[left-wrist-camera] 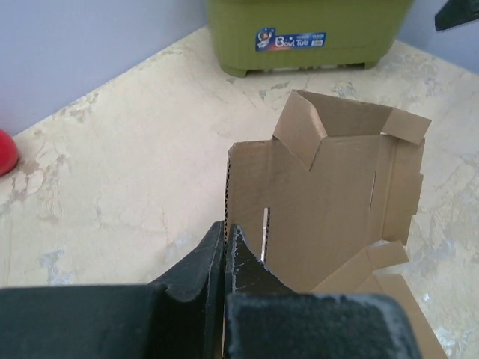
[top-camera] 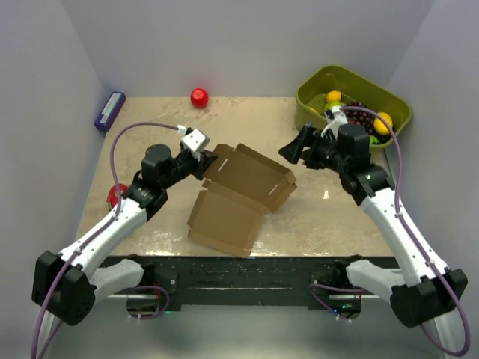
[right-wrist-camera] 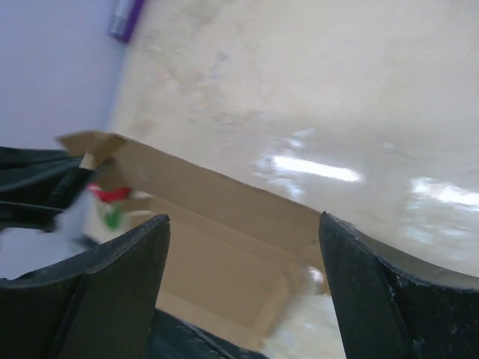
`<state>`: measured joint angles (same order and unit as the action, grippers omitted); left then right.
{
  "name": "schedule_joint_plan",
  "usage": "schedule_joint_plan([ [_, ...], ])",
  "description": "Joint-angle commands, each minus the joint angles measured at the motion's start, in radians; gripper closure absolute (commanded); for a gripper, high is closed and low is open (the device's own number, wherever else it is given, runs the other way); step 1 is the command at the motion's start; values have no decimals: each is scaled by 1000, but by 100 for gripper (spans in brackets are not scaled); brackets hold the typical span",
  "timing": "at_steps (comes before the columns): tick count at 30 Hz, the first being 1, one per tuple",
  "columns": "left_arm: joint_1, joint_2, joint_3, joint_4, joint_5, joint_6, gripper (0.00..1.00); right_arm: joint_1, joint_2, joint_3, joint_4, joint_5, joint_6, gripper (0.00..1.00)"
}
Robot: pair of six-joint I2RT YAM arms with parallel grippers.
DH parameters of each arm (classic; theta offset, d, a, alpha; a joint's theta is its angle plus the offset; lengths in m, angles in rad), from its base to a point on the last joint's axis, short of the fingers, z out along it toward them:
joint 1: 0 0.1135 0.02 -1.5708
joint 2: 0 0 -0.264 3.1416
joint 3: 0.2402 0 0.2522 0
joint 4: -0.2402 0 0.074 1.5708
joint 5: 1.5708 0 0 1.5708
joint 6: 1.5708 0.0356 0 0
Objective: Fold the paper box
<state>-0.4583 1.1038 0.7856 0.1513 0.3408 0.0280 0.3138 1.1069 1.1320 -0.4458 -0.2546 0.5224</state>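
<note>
Pinching the left wall of the plain brown cardboard paper box (top-camera: 239,187), the left gripper (left-wrist-camera: 226,228) is clenched; the right gripper (top-camera: 290,152), fingers spread, hovers released between that box and the olive-green plastic bin (top-camera: 367,84).

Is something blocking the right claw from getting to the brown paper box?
No, nothing visible is in the way. The open right claw sits right beside the paper box, at its right end. The left claw is shut on the box's other end.
</note>
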Motion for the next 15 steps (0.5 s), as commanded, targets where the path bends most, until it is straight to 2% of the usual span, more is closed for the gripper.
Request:
schedule_joint_plan([
  [1, 1, -136, -112, 181, -75, -56, 100, 11, -111, -269, 427, -188, 512, 18],
  [2, 0, -145, -123, 188, -75, -54, 100, 11, -120, -305, 525, -199, 552, 19],
  [3, 0, -156, -131, 189, -72, -53, 100, 16, -130, -331, 542, -192, 565, 19],
  [4, 0, -156, -131, 185, -69, -51, 100, 16, -137, -321, 536, -174, 492, 19],
  [6, 0, -150, -125, 176, -28, -48, 100, 15, -136, -240, 382, -112, 354, 18],
  [7, 0, -148, -121, 166, -11, -46, 100, 16, -134, -216, 293, -60, 215, 18],
  [10, 0, -147, -105, 134, 56, -37, 100, 15, -159, -198, 233, -3, -14, 16],
  [12, 0, -144, -102, 122, 95, -34, 100, 15, -185, -227, 240, -5, -77, 15],
  [15, 0, -144, -92, 67, 69, -33, 100, 16, -229, -256, 259, -44, -160, 13],
])
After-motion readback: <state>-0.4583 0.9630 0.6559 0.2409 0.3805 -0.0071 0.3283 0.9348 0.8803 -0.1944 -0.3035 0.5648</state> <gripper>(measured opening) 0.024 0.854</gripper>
